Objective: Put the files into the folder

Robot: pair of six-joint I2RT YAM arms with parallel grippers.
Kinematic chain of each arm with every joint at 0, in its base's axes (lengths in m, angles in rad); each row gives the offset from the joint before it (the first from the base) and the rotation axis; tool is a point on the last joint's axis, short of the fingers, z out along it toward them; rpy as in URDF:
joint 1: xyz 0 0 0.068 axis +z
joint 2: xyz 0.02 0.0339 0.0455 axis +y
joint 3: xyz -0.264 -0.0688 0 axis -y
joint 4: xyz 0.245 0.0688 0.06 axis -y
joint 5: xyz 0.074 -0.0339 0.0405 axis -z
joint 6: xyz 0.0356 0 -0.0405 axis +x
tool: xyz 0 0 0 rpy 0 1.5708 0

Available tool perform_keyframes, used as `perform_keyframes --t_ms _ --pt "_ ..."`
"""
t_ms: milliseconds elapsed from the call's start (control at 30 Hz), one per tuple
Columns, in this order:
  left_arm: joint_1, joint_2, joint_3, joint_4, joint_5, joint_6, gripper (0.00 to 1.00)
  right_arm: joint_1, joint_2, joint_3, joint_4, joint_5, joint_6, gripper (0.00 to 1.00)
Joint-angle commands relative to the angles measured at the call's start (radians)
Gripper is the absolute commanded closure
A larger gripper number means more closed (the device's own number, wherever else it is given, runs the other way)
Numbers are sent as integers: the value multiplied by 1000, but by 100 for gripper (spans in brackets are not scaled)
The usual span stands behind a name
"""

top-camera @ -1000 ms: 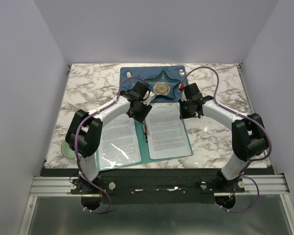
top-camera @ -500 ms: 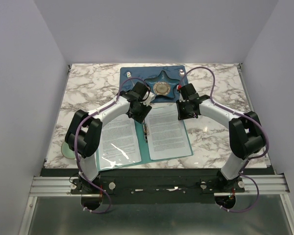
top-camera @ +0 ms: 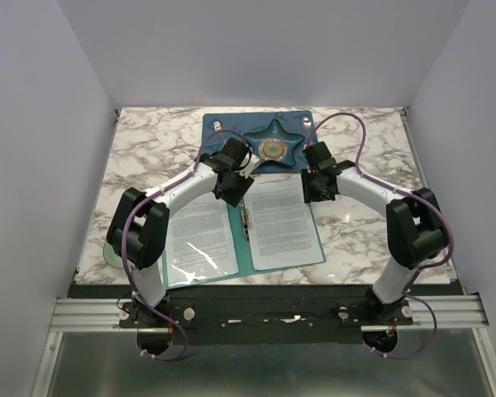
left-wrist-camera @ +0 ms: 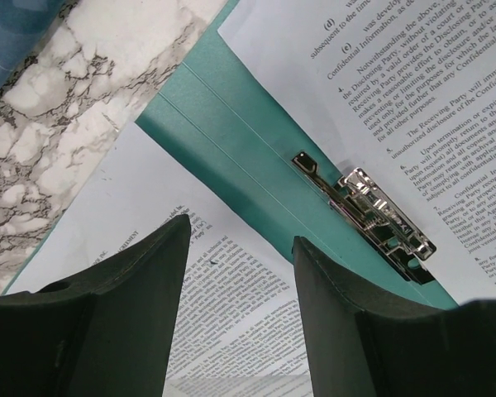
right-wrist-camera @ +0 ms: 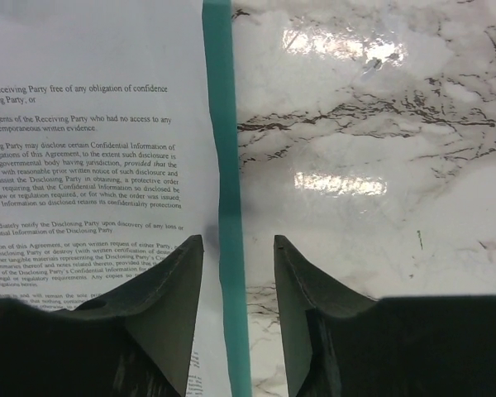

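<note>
The teal folder (top-camera: 246, 256) lies open on the marble table. One printed white sheet (top-camera: 200, 236) lies on its left half, another sheet (top-camera: 283, 222) on its right half. A silver clip (top-camera: 246, 220) sits at the spine and also shows in the left wrist view (left-wrist-camera: 372, 219). My left gripper (top-camera: 236, 192) is open and empty over the top of the left sheet (left-wrist-camera: 231, 322), near the spine (left-wrist-camera: 231, 132). My right gripper (top-camera: 318, 190) is open and empty, its jaws straddling the folder's right edge (right-wrist-camera: 223, 165) beside the right sheet (right-wrist-camera: 91, 149).
A dark blue placemat (top-camera: 223, 132) with a star-shaped dish (top-camera: 273, 147) lies just behind the folder. A small pale green round object (top-camera: 114, 255) sits at the table's left front edge. Bare marble (right-wrist-camera: 372, 165) lies to the right of the folder.
My right gripper has barely moved, still at the folder's upper right edge. My left gripper has barely moved.
</note>
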Motion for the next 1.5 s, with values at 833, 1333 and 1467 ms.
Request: perform_keyframes --t_ms 833,1333,1467 --pt "-87 154 30 47 -95 12 34 5 -361 -312 257 -6 252 60" --pt "-165 195 148 2 -65 7 34 5 -418 -391 272 14 274 63" --pt "-180 197 172 -10 -42 7 34 4 -438 -411 270 16 281 63"
